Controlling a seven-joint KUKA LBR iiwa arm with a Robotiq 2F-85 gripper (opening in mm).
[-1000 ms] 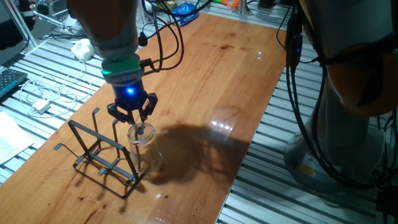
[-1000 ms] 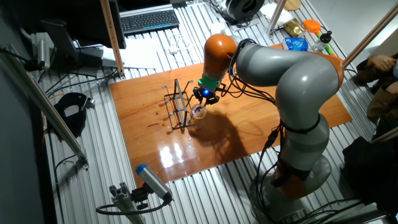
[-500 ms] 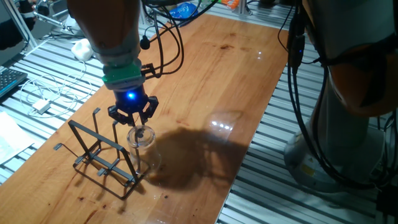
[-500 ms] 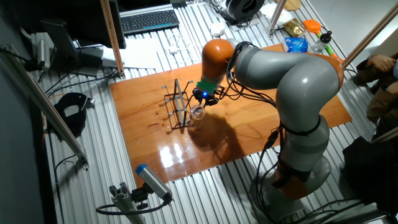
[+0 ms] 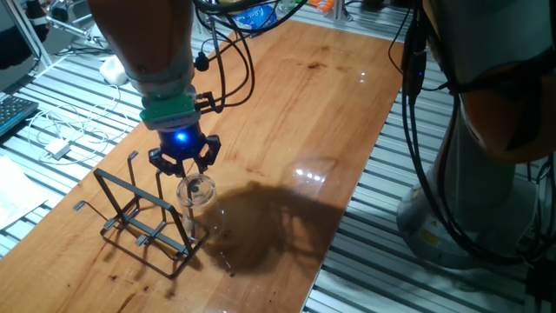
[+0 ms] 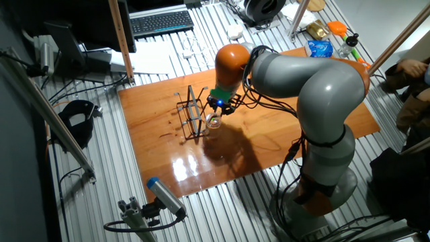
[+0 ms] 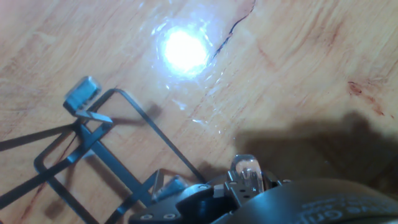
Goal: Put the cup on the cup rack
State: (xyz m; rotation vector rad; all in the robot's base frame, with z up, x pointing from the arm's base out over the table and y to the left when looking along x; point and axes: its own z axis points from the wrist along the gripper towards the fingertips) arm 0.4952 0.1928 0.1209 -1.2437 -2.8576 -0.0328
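The clear cup [image 5: 196,192] stands on the wooden table [image 5: 304,104], with my gripper opening at its rim. It is right beside the near end of the black wire cup rack [image 5: 139,213], close to one upright prong. The other fixed view shows the same: the gripper [image 6: 216,112], the cup [image 6: 213,122] and the rack [image 6: 191,114] to its left. In the hand view the rack's wire base [image 7: 84,93] lies lower left. A bright glare sits on the wood where the cup's glass is barely visible.
Black cables loop from the hand over the table's back. A white adapter with cord [image 5: 57,149] lies off the left edge on the slatted bench. The arm's base [image 5: 469,174] stands at the right. A keyboard [image 6: 161,22] and bottles [image 6: 322,47] lie beyond the table.
My gripper has opened slightly. The rack has not moved.
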